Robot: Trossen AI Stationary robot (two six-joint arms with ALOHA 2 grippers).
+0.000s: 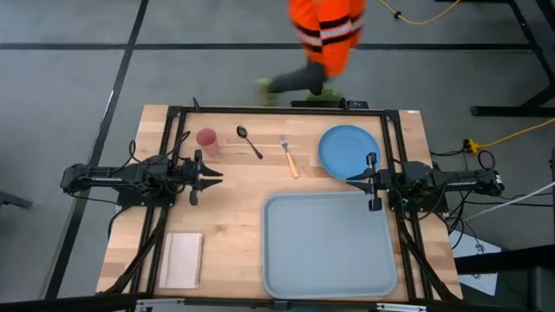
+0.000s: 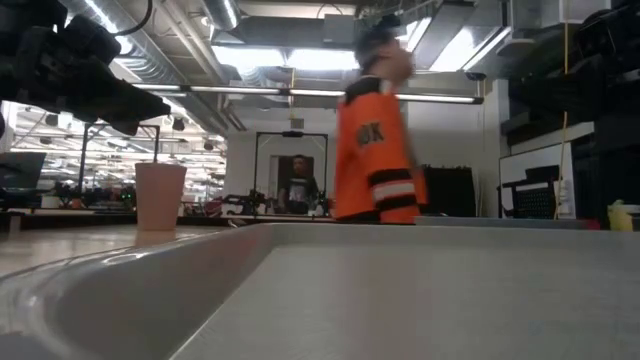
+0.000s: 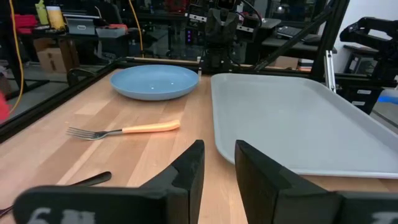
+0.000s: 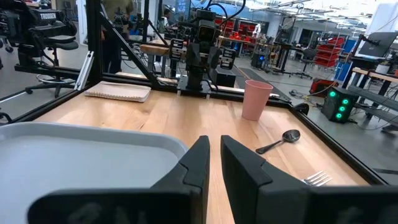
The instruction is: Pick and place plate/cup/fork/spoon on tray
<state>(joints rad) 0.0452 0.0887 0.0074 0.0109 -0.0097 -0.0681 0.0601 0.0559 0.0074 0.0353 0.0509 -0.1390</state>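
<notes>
The light-blue plate (image 1: 347, 150) lies flat at the table's far right, and it also shows in the left wrist view (image 3: 155, 81). The pink-red cup (image 1: 206, 139) stands upright at the far left. The dark spoon (image 1: 250, 141) and the orange-handled fork (image 1: 289, 158) lie flat between them. The grey-blue tray (image 1: 329, 243) lies at the near right. My left gripper (image 1: 217, 176) hovers near the cup with a narrow gap between its fingers, holding nothing. My right gripper (image 1: 355, 179) is slightly open and empty at the plate's near edge, above the tray's far rim.
A white notepad (image 1: 182, 260) lies at the near left corner. A dark frame (image 1: 277, 110) runs around the table's edges. A person in an orange top (image 1: 325, 35) passes beyond the far edge. Bare wood lies between the two grippers.
</notes>
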